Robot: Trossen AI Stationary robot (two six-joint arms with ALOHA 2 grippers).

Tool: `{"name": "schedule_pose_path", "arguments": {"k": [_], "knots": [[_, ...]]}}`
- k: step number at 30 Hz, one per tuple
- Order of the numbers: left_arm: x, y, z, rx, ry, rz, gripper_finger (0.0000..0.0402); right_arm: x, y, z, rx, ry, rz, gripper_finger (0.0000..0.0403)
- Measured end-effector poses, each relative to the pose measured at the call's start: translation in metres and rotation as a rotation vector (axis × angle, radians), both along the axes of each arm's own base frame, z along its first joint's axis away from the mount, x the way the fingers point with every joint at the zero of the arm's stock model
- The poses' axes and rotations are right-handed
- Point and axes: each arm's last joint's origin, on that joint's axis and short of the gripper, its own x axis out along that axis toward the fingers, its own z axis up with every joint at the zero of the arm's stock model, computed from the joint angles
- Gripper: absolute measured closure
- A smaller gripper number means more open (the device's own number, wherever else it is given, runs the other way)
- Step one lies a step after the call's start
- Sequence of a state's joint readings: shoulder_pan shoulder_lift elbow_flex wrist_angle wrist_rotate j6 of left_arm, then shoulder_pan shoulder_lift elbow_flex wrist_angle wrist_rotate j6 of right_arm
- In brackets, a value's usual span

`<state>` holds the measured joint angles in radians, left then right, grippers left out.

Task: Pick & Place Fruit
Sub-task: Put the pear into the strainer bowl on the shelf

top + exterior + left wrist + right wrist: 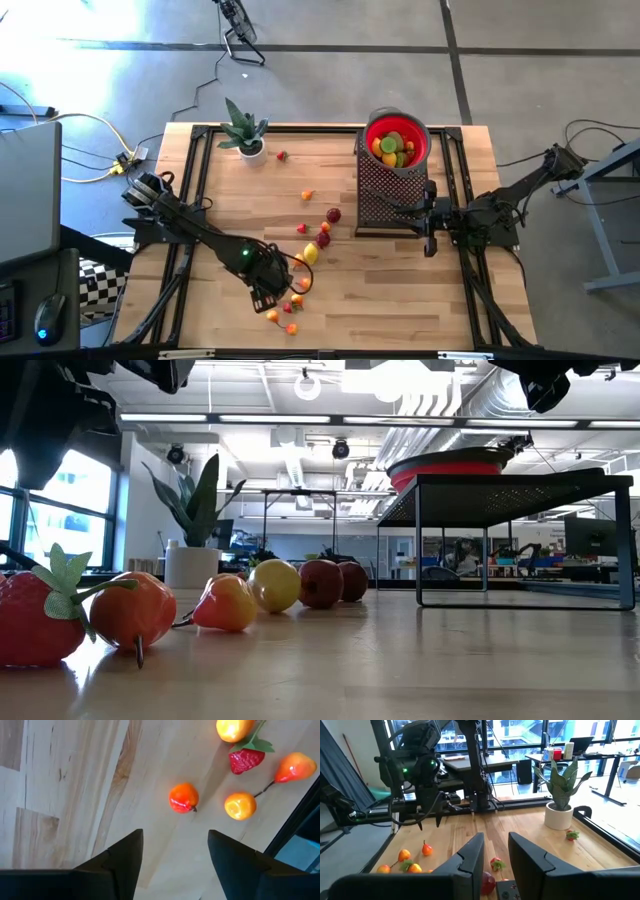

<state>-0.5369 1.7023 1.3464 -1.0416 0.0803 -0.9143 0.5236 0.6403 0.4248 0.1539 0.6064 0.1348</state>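
Red bowl [410, 150], black perforated stand [385, 195]

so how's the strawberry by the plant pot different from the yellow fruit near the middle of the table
The strawberry is red with a green leafy top; the yellow fruit is plain yellow. The strawberry lies alone beside the potted plant; the yellow fruit sits among a cluster of other fruits near the left hand. The strawberry looks smaller. Both rest on the wooden table, outside the red bowl.
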Motion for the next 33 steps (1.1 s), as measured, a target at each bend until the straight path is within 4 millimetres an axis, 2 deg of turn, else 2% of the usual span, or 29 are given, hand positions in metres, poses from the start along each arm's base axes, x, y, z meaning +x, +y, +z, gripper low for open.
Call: {"name": "schedule_pose_path", "arguments": {"k": [13, 23, 33], "knots": [[0.001, 0.0, 0.0, 0.006, -0.019, -0.08, 0.0183, 0.0, 0.0, 0.0, -0.008, 0.001, 0.0, 0.0322], [0.009, -0.015, -0.018, 0.004, -0.037, -0.123, 0.0183, 0.0, 0.0, -0.001, -0.013, 0.009, 0.0, 0.0322], [0.011, -0.02, -0.02, 0.005, -0.061, -0.119, 0.0183, 0.0, 0.0, -0.002, -0.015, 0.016, 0.0, 0.0322]]}}
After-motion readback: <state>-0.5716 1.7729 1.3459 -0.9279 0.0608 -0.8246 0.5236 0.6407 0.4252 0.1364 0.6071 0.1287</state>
